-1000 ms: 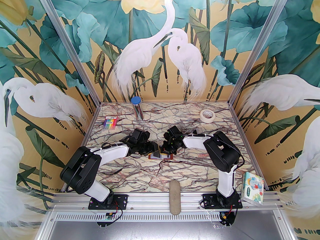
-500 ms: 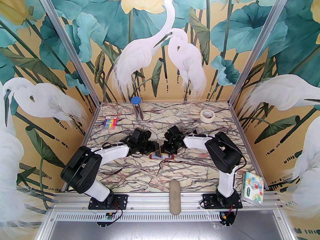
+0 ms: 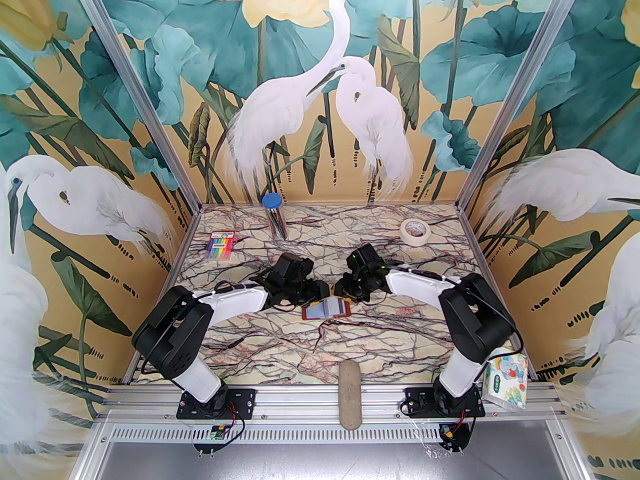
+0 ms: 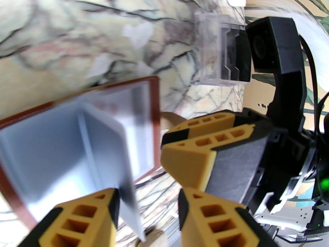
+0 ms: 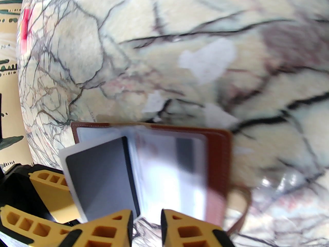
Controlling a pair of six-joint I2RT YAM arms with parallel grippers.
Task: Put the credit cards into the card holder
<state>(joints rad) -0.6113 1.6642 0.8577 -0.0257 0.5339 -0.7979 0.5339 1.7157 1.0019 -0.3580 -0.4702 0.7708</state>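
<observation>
Left gripper [image 4: 149, 197] gaping, right gripper [image 5: 146, 215] barely parted, I judge the dark card [image 5: 102, 174] seated in the card holder [image 5: 219, 150]; next, withdraw cleanly.

Card holder [image 3: 325, 309] on table [image 3: 380, 338]; pen pack [image 3: 220, 245] behind-left.

Robot test cell, staged rather than lived in: marble-print counter [image 3: 280, 353] boxed by aluminium posts [image 3: 132, 83], printed heron-and-lotus panels [image 3: 300, 68] for walls, left arm [image 3: 235, 300] and right arm [image 3: 415, 283] bolted to a rail [image 3: 300, 398] at the near edge.
</observation>
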